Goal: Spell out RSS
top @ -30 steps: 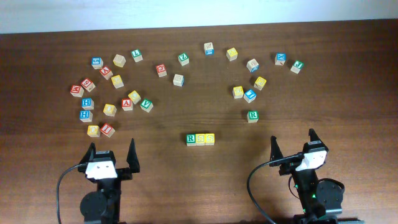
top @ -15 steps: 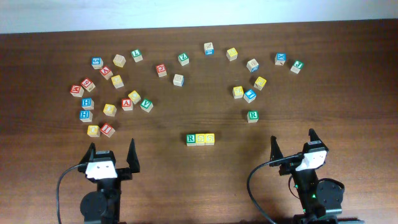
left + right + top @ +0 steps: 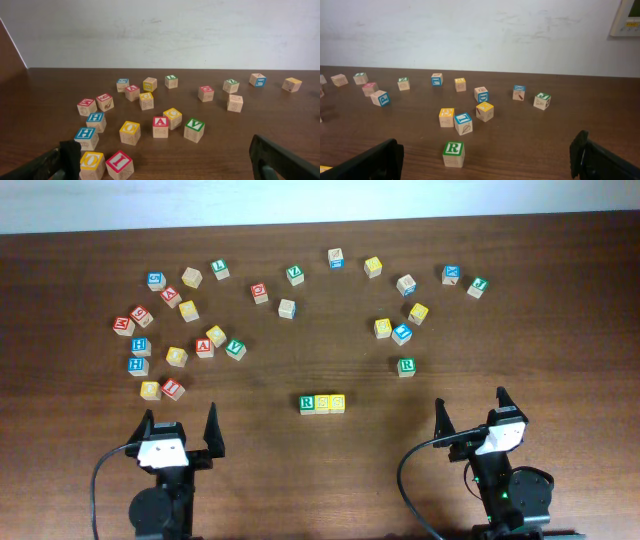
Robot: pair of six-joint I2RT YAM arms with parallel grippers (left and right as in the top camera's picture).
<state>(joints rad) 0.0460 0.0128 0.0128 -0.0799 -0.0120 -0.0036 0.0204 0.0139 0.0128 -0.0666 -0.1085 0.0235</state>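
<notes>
1. the rss row (image 3: 322, 403) lies at the front middle of the worktop (image 3: 300, 480). a green r cube (image 3: 307, 402) is at its left end, a yellow cube (image 3: 322, 402) in the middle and a second yellow cube (image 3: 337, 402) at the right end. all three touch in one straight line. the yellow letters are too small to read.
2. the left jaws stand spread wide, holding and touching nothing, well apart from the row on its left. the left wrist view shows the dark fingers (image 3: 65, 159) at the bottom corners and loose cubes beyond them.
3. the right jaws are likewise spread wide and empty, to the row's right, with the fingers (image 3: 601, 161) clear of every cube.
4. a spare green r cube (image 3: 406, 366) sits alone, beyond the right jaws.
5. loose cubes (image 3: 205, 348) in red, blue, green and yellow lie scattered across the far half.
</notes>
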